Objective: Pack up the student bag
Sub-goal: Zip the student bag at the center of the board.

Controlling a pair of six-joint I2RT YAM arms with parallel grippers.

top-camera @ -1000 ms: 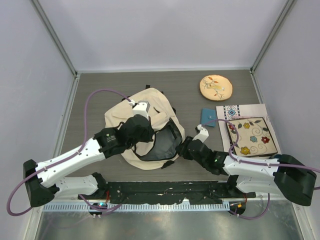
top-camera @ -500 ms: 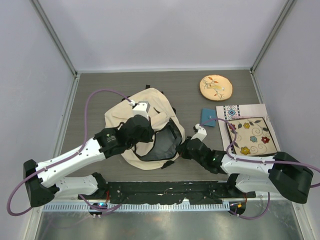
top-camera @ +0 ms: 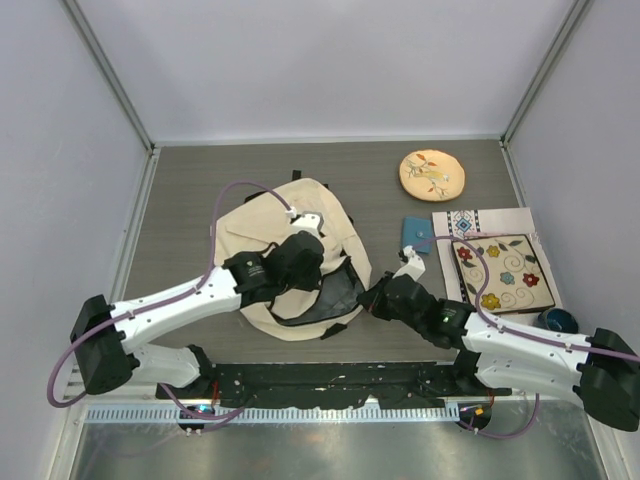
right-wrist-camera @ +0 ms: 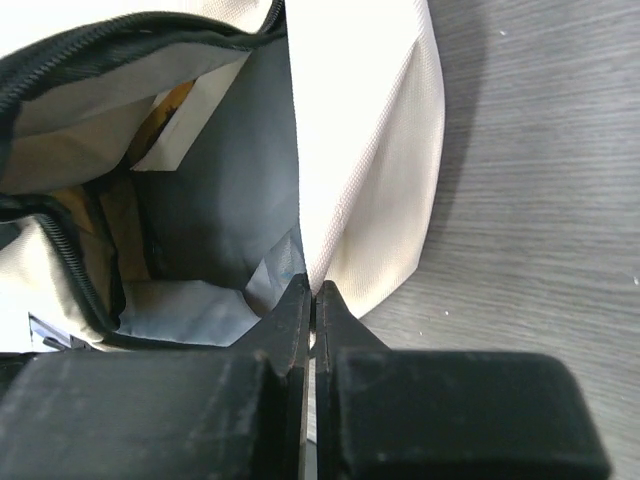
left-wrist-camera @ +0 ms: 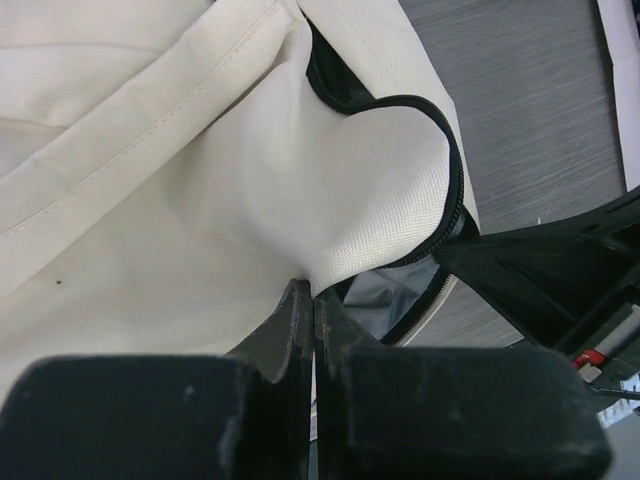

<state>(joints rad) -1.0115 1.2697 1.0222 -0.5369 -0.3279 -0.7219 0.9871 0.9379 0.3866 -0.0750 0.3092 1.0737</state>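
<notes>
The student bag [top-camera: 268, 215], a cream fabric backpack, lies at mid-table with its zipped mouth [top-camera: 325, 295] gaping toward the right. My left gripper [top-camera: 312, 282] is shut on a fold of the bag's cream cloth [left-wrist-camera: 200, 150] just beside the black zipper edge [left-wrist-camera: 455, 190]; its fingertips [left-wrist-camera: 312, 285] pinch the fabric. My right gripper [top-camera: 366, 298] is shut on the mouth's right-hand rim, with the cream panel [right-wrist-camera: 360, 150] caught between its tips [right-wrist-camera: 312, 288]. Grey lining [right-wrist-camera: 220, 200] and a tan and white item [right-wrist-camera: 170, 115] show inside.
A round tan embroidered disc [top-camera: 432, 174] sits at the back right. A small teal item [top-camera: 414, 232] lies near a floral mat [top-camera: 503, 272], which rests on a white patterned sheet [top-camera: 480, 218]. A dark blue round object [top-camera: 557, 320] is by the right wall.
My right gripper has closed on the bag's rim. The left arm has shifted right, dragging the cream cloth with it. The right arm's rear swung aside, uncovering the blue round object.
</notes>
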